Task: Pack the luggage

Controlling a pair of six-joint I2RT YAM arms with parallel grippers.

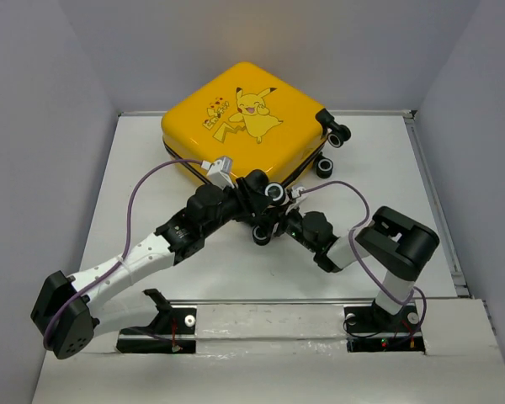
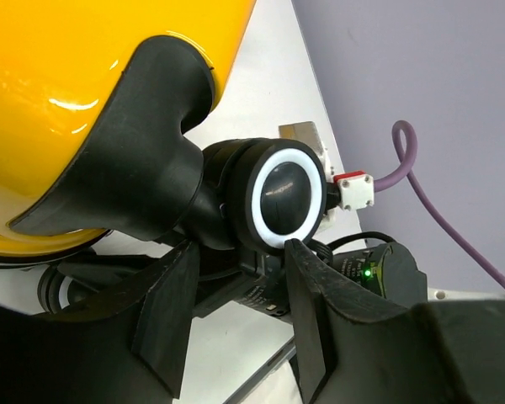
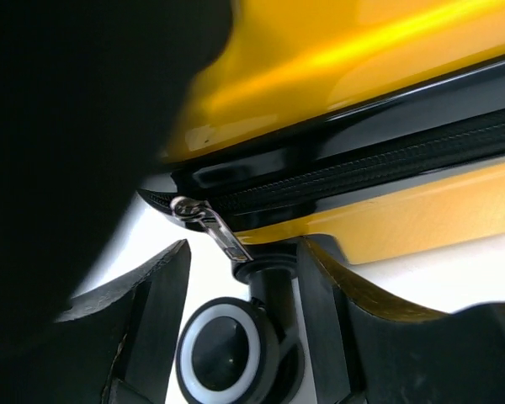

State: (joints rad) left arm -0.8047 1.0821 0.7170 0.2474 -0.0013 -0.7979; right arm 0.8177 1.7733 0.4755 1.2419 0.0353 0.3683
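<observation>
My right claw (image 3: 244, 252) sits released, luggage (image 3: 362, 50) zipper pull (image 3: 209, 225) between my 2 fingers (image 3: 162, 303); closing crooked could flick it away.

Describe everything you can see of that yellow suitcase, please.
The suitcase is a glossy yellow hard shell with rounded corners and a cartoon print on top. It lies flat and closed on the white table, a black zipper round its seam with a metal pull hanging. Black wheels with white rings stick out from one side. The left tool and right tool sit by wheels at its near corner; contact is unclear.
</observation>
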